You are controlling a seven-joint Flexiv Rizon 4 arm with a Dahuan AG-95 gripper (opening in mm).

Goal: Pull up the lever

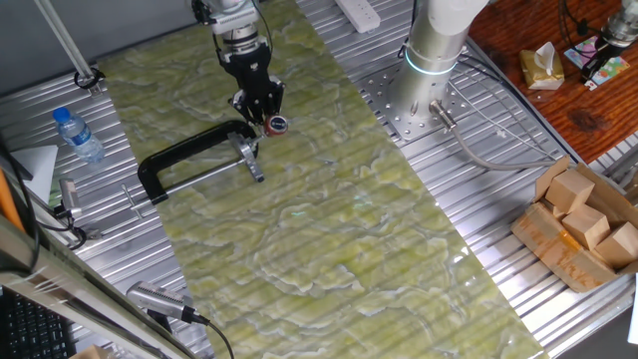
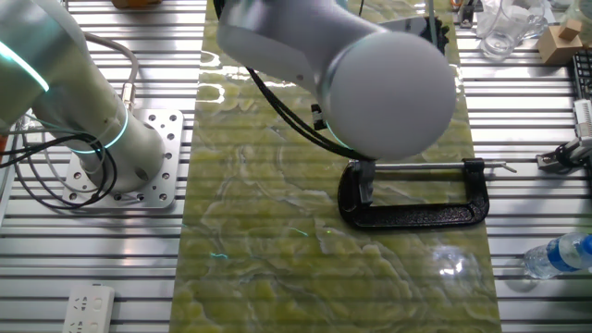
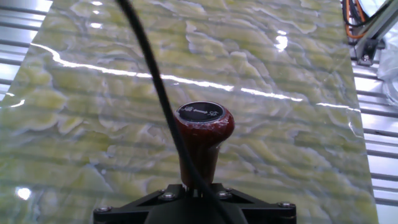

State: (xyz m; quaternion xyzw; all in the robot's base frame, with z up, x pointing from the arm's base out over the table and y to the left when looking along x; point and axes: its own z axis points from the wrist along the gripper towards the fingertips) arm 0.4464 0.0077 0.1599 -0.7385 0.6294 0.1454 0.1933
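Note:
The black C-shaped clamp (image 1: 189, 160) lies on the green marbled mat (image 1: 329, 229), its silver screw (image 1: 204, 175) running along it. The lever's red-brown knob (image 1: 276, 125) shows just below my gripper (image 1: 263, 112), which is shut on the lever at the clamp's right end. A short silver rod (image 1: 252, 162) runs down from there. In the hand view the knob (image 3: 202, 134) stands right in front of the camera, pointing up toward it, with a black cap on its tip. In the other fixed view my arm hides the gripper and lever; the clamp (image 2: 416, 215) shows.
A water bottle (image 1: 78, 135) lies left of the mat and also shows in the other fixed view (image 2: 560, 254). The arm's base (image 1: 429, 110) stands right of the mat. A box of wooden blocks (image 1: 583, 224) sits far right. A black cable (image 3: 158, 93) crosses the hand view.

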